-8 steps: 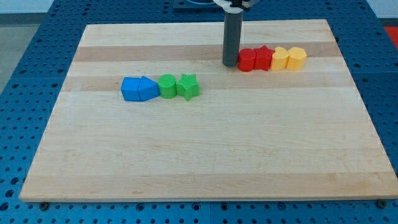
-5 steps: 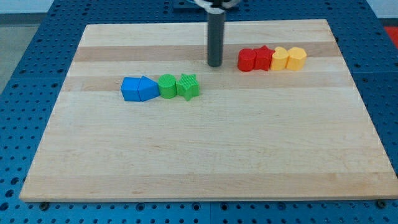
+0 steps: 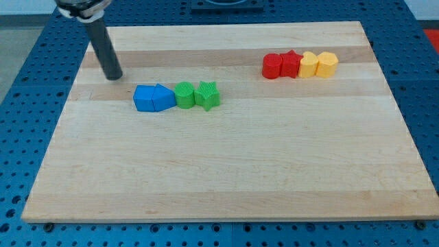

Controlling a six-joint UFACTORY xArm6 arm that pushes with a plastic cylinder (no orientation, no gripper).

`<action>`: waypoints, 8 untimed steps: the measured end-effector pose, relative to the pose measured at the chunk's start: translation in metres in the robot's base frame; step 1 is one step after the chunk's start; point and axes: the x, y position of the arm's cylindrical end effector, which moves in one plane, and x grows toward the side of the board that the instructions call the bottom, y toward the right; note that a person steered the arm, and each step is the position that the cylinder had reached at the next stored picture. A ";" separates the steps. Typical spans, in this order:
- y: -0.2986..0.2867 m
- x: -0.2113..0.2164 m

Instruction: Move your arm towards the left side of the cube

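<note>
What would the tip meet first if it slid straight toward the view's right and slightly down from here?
Probably the blue cube: my tip sits just up-left of it, apart, with bare wooden board between.

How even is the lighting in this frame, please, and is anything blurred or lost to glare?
Camera view: light is soft and even, with no glare on the wooden board; my tip and the blue cube cast only faint shadows; all the blocks look sharp, though the rod's top is cropped at the view's top.
</note>
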 end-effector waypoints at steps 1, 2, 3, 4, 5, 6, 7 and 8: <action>-0.010 0.027; -0.010 0.049; -0.003 0.063; 0.012 0.070; 0.033 0.068; 0.046 0.063; 0.059 0.063; 0.070 0.063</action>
